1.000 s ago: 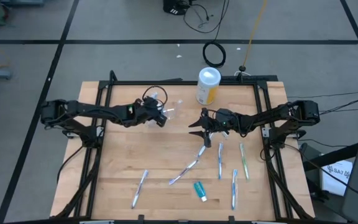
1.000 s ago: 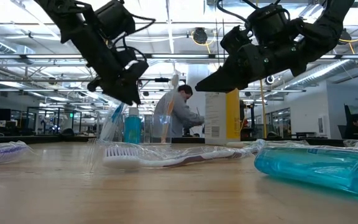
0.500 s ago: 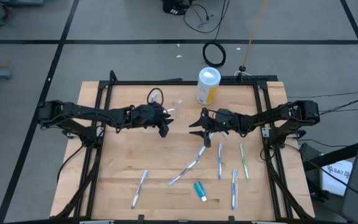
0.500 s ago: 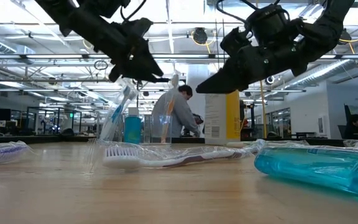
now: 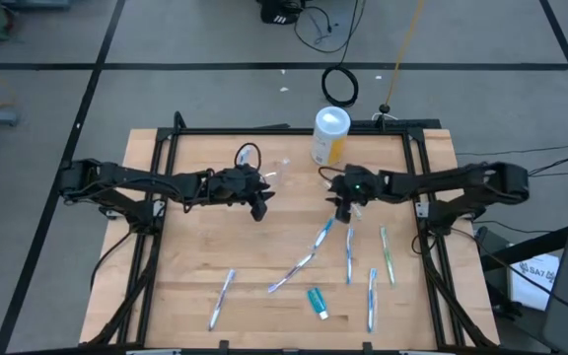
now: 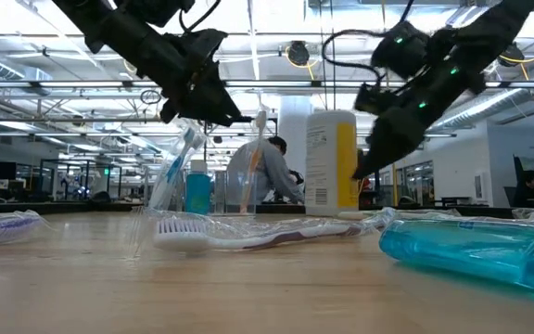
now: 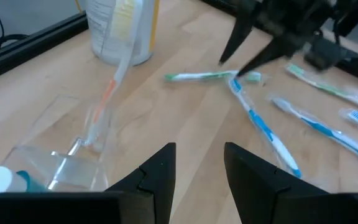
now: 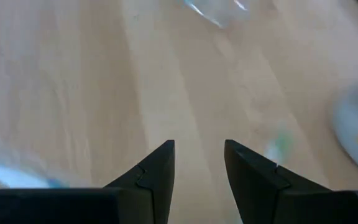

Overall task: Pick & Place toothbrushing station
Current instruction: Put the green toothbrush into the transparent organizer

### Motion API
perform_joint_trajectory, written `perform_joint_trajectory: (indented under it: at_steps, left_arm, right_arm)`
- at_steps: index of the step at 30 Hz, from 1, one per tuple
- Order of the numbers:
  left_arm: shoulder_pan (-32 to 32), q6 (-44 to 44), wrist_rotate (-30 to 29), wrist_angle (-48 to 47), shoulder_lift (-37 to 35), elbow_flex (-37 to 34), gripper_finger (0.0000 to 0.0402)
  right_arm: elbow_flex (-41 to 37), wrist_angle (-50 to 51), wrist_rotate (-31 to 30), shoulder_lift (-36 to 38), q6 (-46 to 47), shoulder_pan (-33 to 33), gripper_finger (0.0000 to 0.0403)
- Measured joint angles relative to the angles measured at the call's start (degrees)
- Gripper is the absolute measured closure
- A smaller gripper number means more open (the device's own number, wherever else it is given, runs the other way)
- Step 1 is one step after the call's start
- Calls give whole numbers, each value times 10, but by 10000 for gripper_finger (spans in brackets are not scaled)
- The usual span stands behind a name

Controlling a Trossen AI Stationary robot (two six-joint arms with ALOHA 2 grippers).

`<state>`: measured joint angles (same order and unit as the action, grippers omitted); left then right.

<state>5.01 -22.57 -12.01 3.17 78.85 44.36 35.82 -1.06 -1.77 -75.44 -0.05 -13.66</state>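
Observation:
The clear cup (image 7: pixel 64 152) stands on the table's far middle, with a white-and-orange toothbrush (image 7: pixel 109 93) leaning in it and a teal tube (image 6: pixel 197 190) inside. Several more toothbrushes lie loose on the wood: one (image 5: pixel 323 235) lies near my right gripper, and others (image 5: pixel 294 271) (image 5: pixel 350 254) lie nearer the front. A teal toothpaste tube (image 5: pixel 317 301) lies near the front edge. My left gripper (image 5: pixel 259 207) hangs open just on the near side of the cup. My right gripper (image 5: pixel 343 209) hangs open above the table, right of centre, pointing down at a slant.
A yellow canister with a white lid (image 5: pixel 330 136) stands at the far edge behind the cup. Black frame rails (image 5: pixel 156 227) run along both sides of the table. Bare wood lies between the two grippers. A person shows in the room beyond (image 6: pixel 267 172).
My left gripper has drawn away from the cup toward the near edge and the table's middle, tipping up from steeply down to a shallower slant. My right gripper has pulled back toward the table's right edge and tipped its fingers downward. Neither has changed its opening.

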Motion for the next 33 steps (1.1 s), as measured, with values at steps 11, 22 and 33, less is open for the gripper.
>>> perform_joint_trajectory:
  at_steps: [11, 22, 33]
  left_arm:
    - [-15, -12, -5, -19, 10, 0, 259]
    - [-25, -19, -15, -11, 10, 0, 259]
    - [-24, -17, -21, 5, 10, 0, 259]
  right_arm:
    - [-17, 190, -79, 155, 154, 32, 271]
    - [-108, 113, -75, 139, 143, -11, 271]
    - [-169, 17, 4, 140, 167, -36, 271]
